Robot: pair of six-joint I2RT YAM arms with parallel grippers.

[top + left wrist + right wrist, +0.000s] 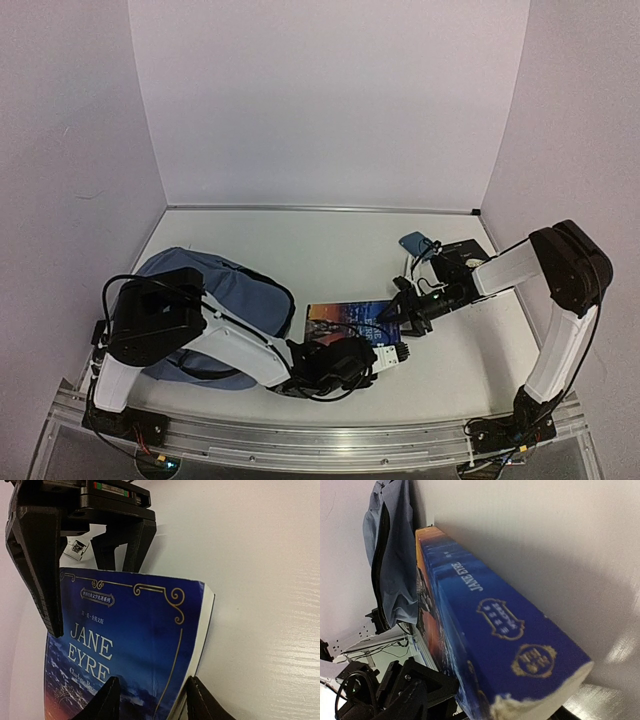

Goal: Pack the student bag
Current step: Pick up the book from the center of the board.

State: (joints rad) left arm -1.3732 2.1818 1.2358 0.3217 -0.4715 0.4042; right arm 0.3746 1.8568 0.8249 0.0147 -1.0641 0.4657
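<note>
Top external: student bag (225,295) slumps on the table's (300,250) left side, w/ the Jane Eyre book (340,320) flat just beside it, not yet packed. Right gripper (400,312) sits spread at the book's right end and left gripper (152,697) is spread over its near edge. Prob. they're bracketing it to steady it for a lift.

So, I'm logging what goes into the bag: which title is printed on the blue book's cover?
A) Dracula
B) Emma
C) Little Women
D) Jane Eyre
D: in the left wrist view the blue book shows JANE EYRE in large pale letters on its cover, and the spine in the right wrist view carries the same title.
</note>
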